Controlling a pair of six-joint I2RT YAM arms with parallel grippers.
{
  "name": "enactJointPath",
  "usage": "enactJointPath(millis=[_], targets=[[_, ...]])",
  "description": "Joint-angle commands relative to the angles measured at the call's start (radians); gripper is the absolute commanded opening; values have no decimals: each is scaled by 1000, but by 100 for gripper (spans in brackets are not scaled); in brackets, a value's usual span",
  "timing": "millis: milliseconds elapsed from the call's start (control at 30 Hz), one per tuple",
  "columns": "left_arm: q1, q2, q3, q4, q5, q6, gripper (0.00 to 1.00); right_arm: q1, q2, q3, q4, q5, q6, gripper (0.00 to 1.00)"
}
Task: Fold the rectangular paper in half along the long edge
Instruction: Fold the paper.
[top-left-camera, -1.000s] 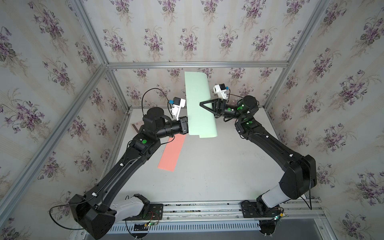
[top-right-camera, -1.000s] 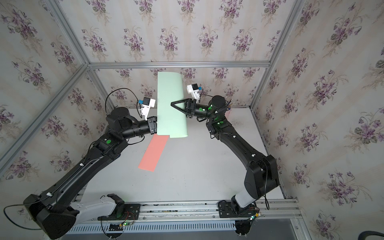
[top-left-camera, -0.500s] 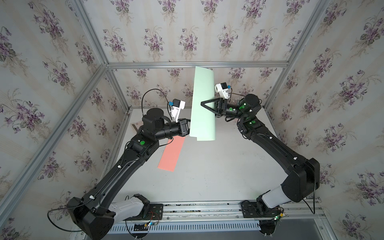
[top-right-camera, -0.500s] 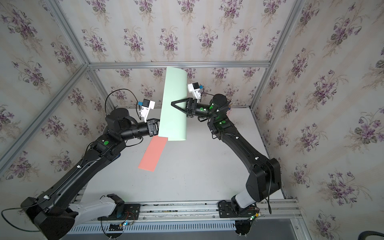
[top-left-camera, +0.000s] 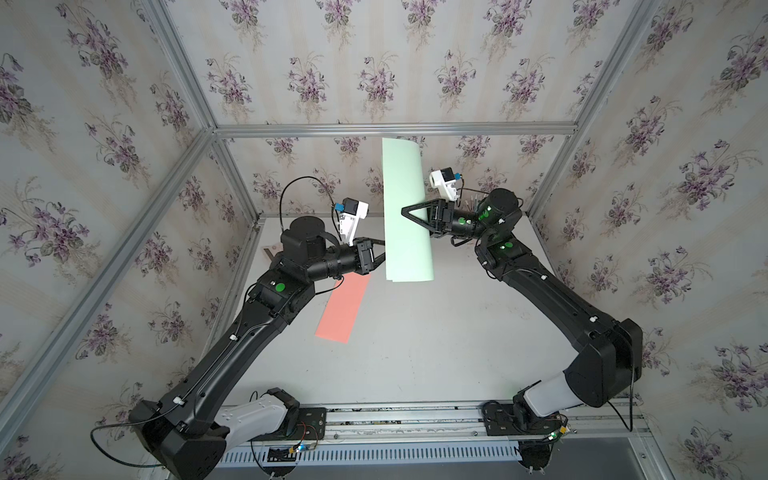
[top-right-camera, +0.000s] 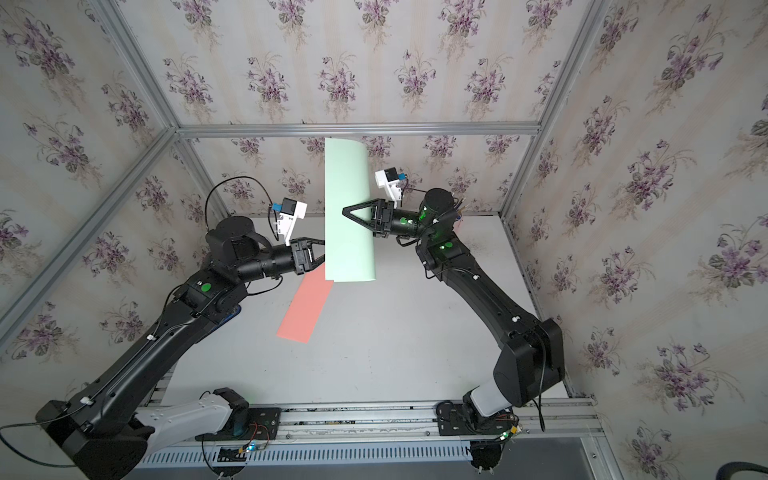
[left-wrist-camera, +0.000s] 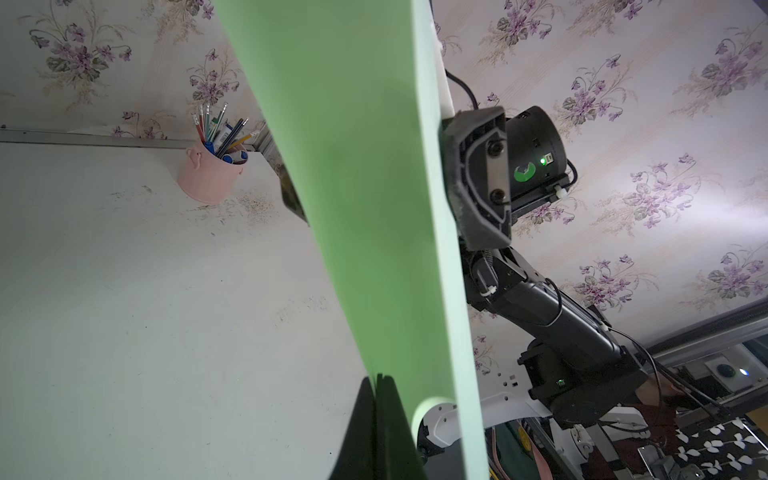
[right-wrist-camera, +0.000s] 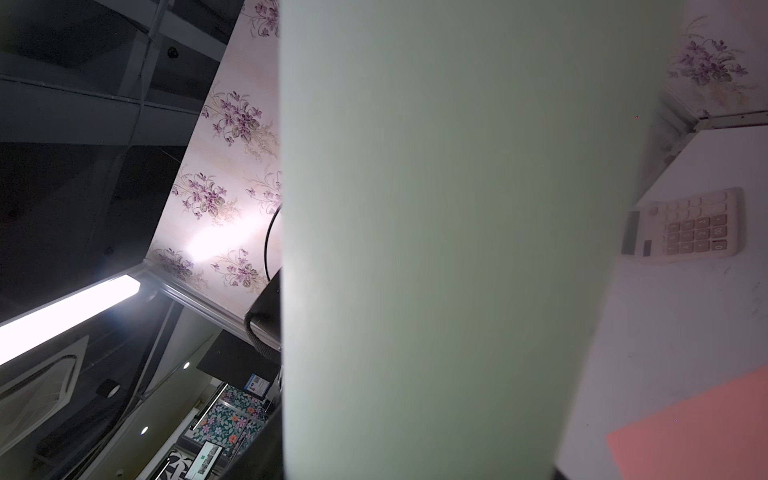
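Swaying a touch, the green paper (top-left-camera: 407, 174) leans its top slightly nearer the right arm than a second ago; both arms have barely shifted. It hangs upright above the counter (top-left-camera: 415, 353), bowed along its length but uncreased, so the fold looks unfinished. Left jaws are clenched on its side edge near the bottom. Right jaws straddle it mid-height, standing apart; whether they press it I cannot tell. The only container, a pink cup (left-wrist-camera: 210, 178) by the wall, holds pencils and pens (left-wrist-camera: 220, 129).

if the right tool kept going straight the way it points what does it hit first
The green paper: the right tool points at the upright sheet, its tip overlapping it in a top view; contact is unclear.
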Motion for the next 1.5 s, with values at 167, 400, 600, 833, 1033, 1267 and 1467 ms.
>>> enactJointPath(millis=[167,400,600,833,1033,1267,1467], targets=[[0,-7,8,-10,-4,26,0,-3,-8,16,-25,-23,-46,55],[1,-9,10,-12,-8,30,0,-11,-9,7,-19,-8,-41,61],[0,-10,11,-19,-8,37,0,-11,-6,10,-12,-15,-36,59],[1,-7,10,-19,-6,41,0,-11,-5,4,-29,-32,-50,46],[1,-8,16,-33,-10,54,0,-10,-17,2,-74,-46,-89,47],[0,-13,19,-40,-10,57,0,-15,-28,8,-103,-56,-114,44],[1,-13,16,-34,-10,53,0,-24,-37,-1,-82,-42,-105,44]])
